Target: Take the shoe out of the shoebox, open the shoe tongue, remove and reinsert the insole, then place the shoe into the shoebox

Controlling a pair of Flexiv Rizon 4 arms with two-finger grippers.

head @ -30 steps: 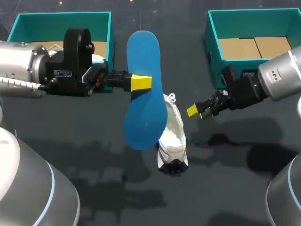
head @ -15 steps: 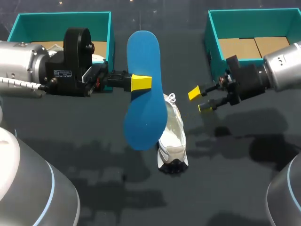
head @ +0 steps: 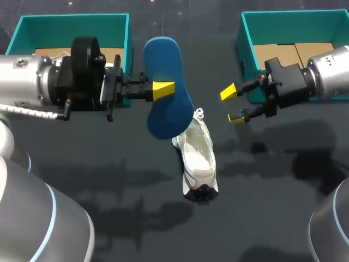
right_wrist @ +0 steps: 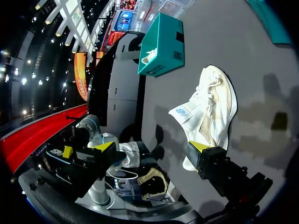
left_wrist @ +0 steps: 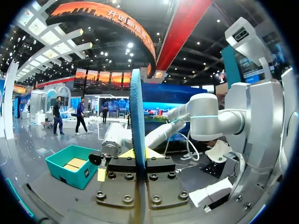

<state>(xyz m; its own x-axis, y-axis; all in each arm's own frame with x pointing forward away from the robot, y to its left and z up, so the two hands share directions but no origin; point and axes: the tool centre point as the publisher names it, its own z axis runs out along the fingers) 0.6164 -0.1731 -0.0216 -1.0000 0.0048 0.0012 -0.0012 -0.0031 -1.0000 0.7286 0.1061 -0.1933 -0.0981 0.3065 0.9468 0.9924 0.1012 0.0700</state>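
Shoe (head: 199,158) lies nearest on the dark worktop (head: 109,180), white, its opening facing up. The upper looks soft and light, so I judge it wants steadying by the firmer sole edge, not the cloth. Over its far end hangs the blue insole (head: 163,60), thin, smooth and foam-like. It is likely bendy and best pinched flat near the middle. The left claw (head: 163,90) is clamped on it there, edge-on between the fingers. The right claw (head: 232,105) hangs beside the shoe, spread wide and holding nothing. Farthest off stand two teal cardboard shoeboxes, left (head: 73,17) and right (head: 294,13).
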